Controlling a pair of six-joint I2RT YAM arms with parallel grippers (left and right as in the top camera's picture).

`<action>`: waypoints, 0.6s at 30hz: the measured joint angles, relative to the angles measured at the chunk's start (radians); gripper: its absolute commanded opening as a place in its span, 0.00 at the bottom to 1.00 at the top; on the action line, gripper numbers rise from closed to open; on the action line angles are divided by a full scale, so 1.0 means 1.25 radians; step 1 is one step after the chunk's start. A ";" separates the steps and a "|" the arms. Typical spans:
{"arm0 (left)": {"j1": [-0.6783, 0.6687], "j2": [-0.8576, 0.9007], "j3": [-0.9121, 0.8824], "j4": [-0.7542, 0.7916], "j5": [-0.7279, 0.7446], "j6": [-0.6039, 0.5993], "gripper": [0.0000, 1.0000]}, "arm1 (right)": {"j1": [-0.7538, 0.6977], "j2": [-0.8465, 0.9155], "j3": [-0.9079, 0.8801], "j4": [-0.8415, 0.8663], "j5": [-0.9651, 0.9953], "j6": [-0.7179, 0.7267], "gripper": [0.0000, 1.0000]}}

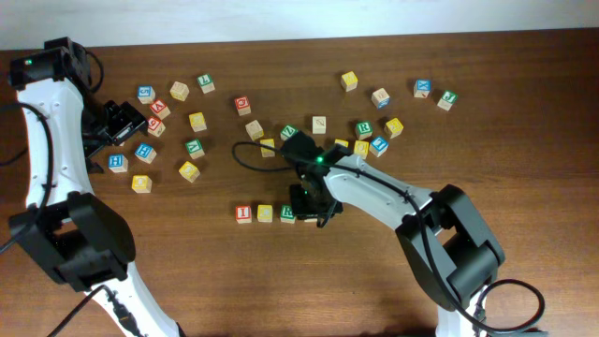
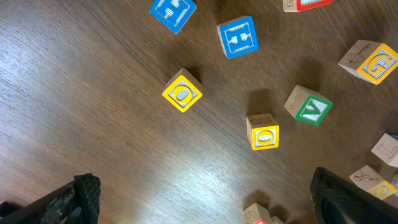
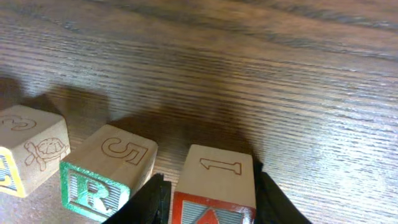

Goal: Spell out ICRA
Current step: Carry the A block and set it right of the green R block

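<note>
The right fingers [image 3: 157, 198] flank the red block [image 3: 214, 183]; whether they pinch it I cannot tell. Just beside them stands the green R block [image 3: 99, 180], then a yellow block [image 3: 31, 149]. The left fingers [image 2: 84, 198] spread wide, a yellow O block [image 2: 263, 132] ahead on the wooden surface [image 3: 261, 56].

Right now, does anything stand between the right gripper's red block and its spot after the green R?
Nothing visible does. The red block, flanked by the right gripper, sits directly beside the green R block.

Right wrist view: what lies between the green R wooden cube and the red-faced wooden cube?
One dark finger of the right gripper, alongside the red-faced wooden cube; the right wrist view shows it.
</note>
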 measured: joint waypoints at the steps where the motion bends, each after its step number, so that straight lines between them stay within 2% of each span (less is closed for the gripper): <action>1: 0.000 0.000 0.000 0.000 0.000 0.000 0.99 | 0.000 0.000 0.000 0.000 0.000 0.001 0.36; 6: 0.000 0.000 0.000 -0.001 0.000 0.000 0.99 | 0.000 0.000 0.014 -0.048 0.015 0.000 0.39; 10: 0.000 0.000 0.000 0.000 0.000 0.000 0.99 | 0.000 0.001 0.097 -0.128 0.049 -0.007 0.40; 15: 0.000 0.000 0.000 0.000 0.000 0.000 0.99 | 0.000 0.004 0.301 -0.301 0.076 -0.030 0.42; 16: 0.000 0.000 0.000 0.000 0.000 0.000 0.99 | -0.005 0.004 0.342 -0.340 0.078 -0.032 0.47; 18: 0.000 0.000 0.000 0.000 0.000 0.000 0.99 | -0.026 0.004 0.425 -0.403 0.080 -0.034 0.49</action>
